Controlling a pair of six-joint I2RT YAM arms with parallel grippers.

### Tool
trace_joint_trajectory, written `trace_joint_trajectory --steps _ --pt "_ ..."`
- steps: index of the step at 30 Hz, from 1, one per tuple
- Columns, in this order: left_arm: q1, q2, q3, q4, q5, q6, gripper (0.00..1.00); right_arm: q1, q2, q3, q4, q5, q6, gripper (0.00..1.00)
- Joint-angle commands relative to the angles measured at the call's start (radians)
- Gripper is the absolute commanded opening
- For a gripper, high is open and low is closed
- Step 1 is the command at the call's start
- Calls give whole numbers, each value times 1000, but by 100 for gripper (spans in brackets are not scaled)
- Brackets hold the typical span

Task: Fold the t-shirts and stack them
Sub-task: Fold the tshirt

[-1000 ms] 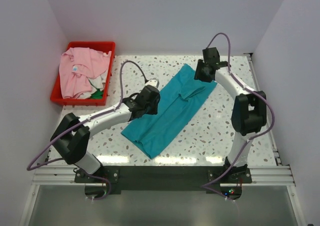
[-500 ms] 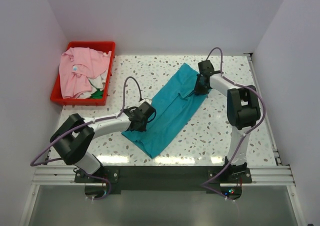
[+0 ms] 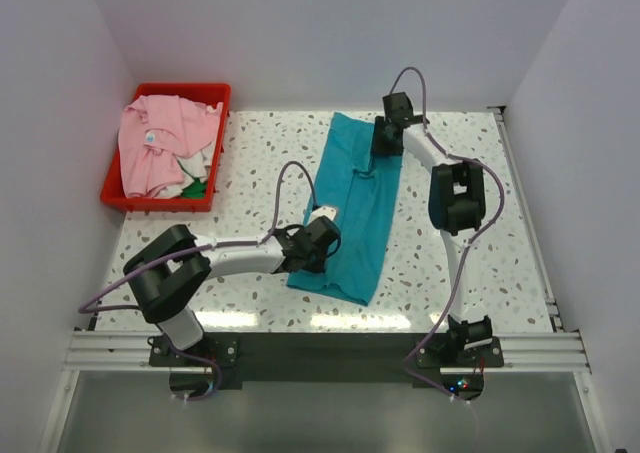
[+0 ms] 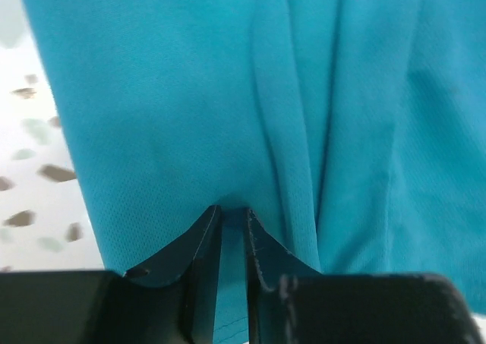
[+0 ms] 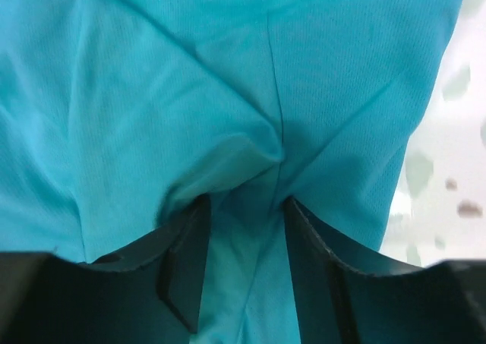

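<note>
The teal t-shirt (image 3: 362,208) lies as a long narrow strip on the speckled table, running from the far middle to the near middle. My left gripper (image 3: 325,241) is at its near left edge, jaws shut on a thin fold of teal cloth (image 4: 152,93); the left gripper (image 4: 231,211) fingertips nearly touch. My right gripper (image 3: 385,143) is at the shirt's far right edge, and the right gripper (image 5: 244,200) is open over a bunched pucker of teal cloth (image 5: 152,71). The light pink t-shirt (image 3: 160,143) lies crumpled in the red bin.
The red plastic bin (image 3: 180,86) stands at the far left corner, with other white and green cloth under the pink shirt. White walls close in the table on the left, back and right. Speckled tabletop (image 3: 250,163) shows on both sides of the teal shirt.
Both grippers dragged the teal shirt: its far end went left and its near end right, so it turned from a diagonal to nearly straight front-to-back. The left gripper went nearer, the right gripper further away and left.
</note>
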State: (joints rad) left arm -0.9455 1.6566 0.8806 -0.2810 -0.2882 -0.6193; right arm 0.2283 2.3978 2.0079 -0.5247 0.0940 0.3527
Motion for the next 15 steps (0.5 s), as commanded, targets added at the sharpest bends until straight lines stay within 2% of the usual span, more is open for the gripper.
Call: trace_joint_trajectory --steps 1,3,4,8,11,14,15 --pt "-45 51 15 64 129 -79 23 0 72 196 -53 -22 -86 48" --pt "-47 48 24 97 173 -88 31 -1 107 300 -70 -53 -93 56" --pt "-47 31 30 111 176 -86 36 -1 113 327 -90 -60 -100 62" --pt "-38 -61 49 129 167 -62 45 -1 57 355 -129 -17 -98 76" --pt "0 -150 60 88 156 -50 49 -1 -70 272 -158 70 -60 79" --pt "48 -254 9 57 144 -68 51 2 -248 88 -167 61 17 77" --pt "60 -279 -11 54 156 -74 52 6 -302 -72 -158 38 46 76"
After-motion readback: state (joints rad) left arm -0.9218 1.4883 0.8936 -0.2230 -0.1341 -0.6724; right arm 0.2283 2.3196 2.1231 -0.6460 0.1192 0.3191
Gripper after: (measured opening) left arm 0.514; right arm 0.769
